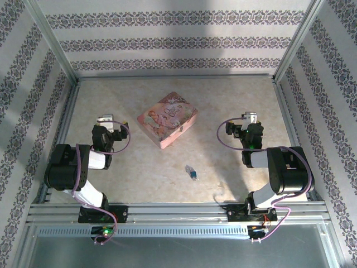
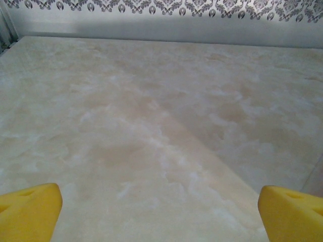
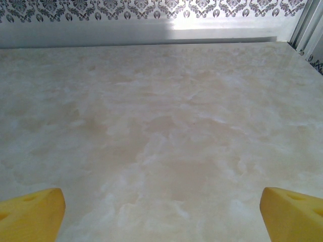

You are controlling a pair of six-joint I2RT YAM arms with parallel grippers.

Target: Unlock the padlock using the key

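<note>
Silvery-blue padlock (image 1: 191,173), pink picture-printed box (image 1: 167,119)

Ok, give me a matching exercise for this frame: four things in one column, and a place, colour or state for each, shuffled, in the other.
Things:
1. padlock
2. pink tin box
3. left tool
4. right tool

Descriptions:
A. printed lid, central, set at an angle
B. open, left of the box
C. silvery and blue, lying nearer the front edge than the box
D. open, right of the box

Pairs: 1-C, 2-A, 3-B, 4-D
</note>
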